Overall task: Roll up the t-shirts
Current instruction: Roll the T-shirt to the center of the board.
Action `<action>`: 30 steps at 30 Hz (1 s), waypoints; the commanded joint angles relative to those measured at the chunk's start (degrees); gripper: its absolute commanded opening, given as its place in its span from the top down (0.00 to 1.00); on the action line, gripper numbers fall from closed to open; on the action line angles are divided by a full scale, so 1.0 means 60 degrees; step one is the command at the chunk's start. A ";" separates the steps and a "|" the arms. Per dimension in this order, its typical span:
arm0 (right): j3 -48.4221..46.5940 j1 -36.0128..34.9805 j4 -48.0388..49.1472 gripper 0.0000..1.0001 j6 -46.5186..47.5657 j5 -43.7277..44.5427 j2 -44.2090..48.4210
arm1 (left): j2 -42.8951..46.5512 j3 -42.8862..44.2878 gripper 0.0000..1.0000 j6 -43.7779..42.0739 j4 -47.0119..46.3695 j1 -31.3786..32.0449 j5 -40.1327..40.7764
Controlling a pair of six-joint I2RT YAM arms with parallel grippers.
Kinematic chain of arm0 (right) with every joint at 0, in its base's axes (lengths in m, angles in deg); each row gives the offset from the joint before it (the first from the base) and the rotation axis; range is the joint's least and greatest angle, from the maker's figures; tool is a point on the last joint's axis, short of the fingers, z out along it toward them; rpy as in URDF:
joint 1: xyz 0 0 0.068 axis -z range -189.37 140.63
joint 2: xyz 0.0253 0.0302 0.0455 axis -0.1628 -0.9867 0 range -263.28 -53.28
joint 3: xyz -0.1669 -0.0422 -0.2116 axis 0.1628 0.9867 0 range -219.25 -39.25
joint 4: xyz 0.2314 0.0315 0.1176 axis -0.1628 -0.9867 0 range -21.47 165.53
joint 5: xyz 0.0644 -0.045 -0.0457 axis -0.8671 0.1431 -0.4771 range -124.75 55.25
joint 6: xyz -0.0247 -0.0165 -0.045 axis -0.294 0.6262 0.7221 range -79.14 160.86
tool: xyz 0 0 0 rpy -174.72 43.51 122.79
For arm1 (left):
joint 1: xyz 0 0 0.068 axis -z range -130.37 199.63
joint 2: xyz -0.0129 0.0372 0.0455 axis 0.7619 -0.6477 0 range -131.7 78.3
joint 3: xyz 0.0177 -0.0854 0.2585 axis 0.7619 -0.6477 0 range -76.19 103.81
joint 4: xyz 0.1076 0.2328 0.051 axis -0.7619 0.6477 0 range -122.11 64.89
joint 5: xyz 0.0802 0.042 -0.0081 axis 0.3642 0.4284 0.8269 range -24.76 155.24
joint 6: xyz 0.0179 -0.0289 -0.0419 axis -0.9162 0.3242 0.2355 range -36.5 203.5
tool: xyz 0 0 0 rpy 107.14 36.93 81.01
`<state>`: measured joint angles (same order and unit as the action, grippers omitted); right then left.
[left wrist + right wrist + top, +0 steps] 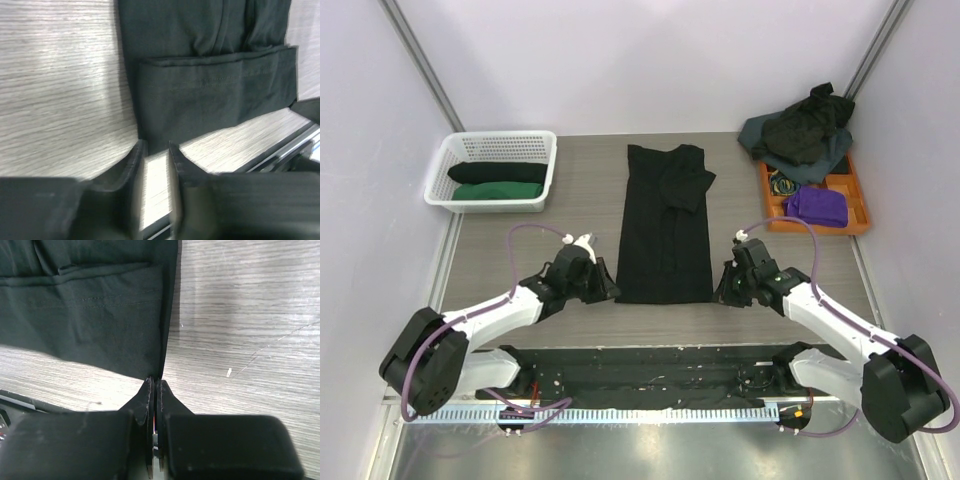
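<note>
A black t-shirt (665, 225) lies folded into a long strip down the middle of the table, its near hem turned over once (215, 95). At its near left corner my left gripper (607, 290) (156, 147) has its jaws a narrow gap apart. Bare table shows between them, and the cloth edge lies just ahead of the fingertips. My right gripper (724, 291) (156, 381) is shut on the near right corner of the t-shirt (85, 315), and the cloth edge rises straight out of the closed tips.
A white basket (445, 170) at the back left holds a rolled black shirt (498, 172) and a rolled green one (498, 190). A heap of dark t-shirts (800, 130) lies at the back right, over an orange tray (860, 205) holding a purple cloth (818, 206).
</note>
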<state>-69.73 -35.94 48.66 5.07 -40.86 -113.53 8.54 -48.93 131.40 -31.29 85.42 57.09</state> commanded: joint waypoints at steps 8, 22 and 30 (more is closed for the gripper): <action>-0.0047 -0.0055 -0.0091 0.99 -0.0143 -0.0227 -0.0140 | -0.0062 -0.0091 0.58 -0.0029 0.0625 0.0158 0.0009; -0.0003 -0.0055 -0.0077 0.99 -0.0231 -0.0227 -0.0008 | -0.1366 0.0187 0.79 -0.0073 0.0200 0.0861 0.0828; -0.0120 -0.0055 -0.0369 0.99 -0.0275 -0.0564 0.0432 | -0.0198 0.0201 1.00 -0.0087 0.1120 0.0919 0.1094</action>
<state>-69.66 -35.94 47.43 4.22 -42.43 -113.11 2.75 -48.01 131.38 -29.80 90.64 60.94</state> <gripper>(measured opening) 0.031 0.011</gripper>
